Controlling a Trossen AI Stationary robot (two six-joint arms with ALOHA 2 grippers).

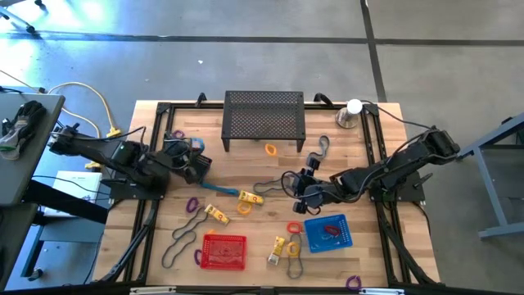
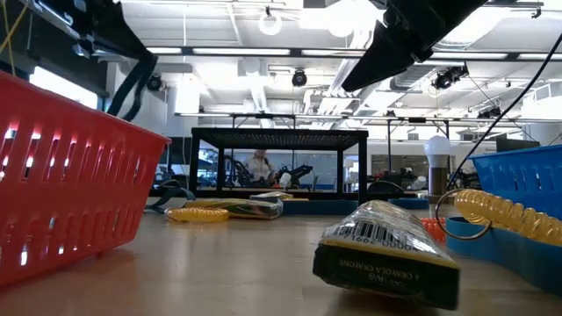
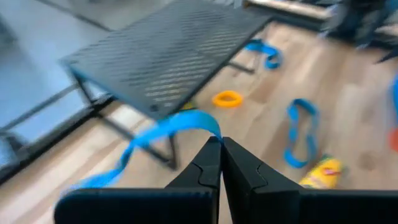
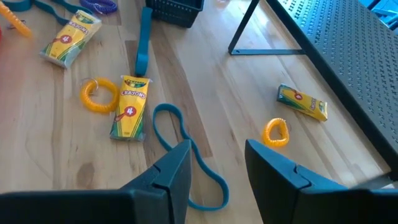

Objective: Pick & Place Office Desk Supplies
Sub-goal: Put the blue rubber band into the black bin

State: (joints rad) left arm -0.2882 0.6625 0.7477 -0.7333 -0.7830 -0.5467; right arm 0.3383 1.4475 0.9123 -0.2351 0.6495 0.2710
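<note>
My left gripper [image 1: 196,166] hovers left of the black mesh stand [image 1: 264,115], shut on a teal band [image 3: 168,127], which also hangs in the low view [image 2: 132,83]. My right gripper [image 1: 304,190] is open near the table's middle and touches nothing. In the right wrist view [image 4: 217,162] its fingers stand over another teal band [image 4: 177,134] that lies flat on the wood. Yellow crayon boxes [image 4: 130,112] and orange coil rings [image 4: 99,96] lie around it. Dark band loops [image 1: 184,233] lie near the front. My left gripper pinches the teal band between its two fingertips at a bend in the loop [image 3: 208,126]. The band trails away from the fingers and hangs slack. Whether its lower end touches the table I cannot tell.
A red basket [image 1: 223,251] and a blue basket [image 1: 329,232] stand near the front edge, with crayon boxes [image 1: 278,246] between them. The silver cone with a white ball [image 1: 350,113] stands at the far right. Purple rings [image 1: 192,203] and a red ring [image 1: 293,227] are scattered about.
</note>
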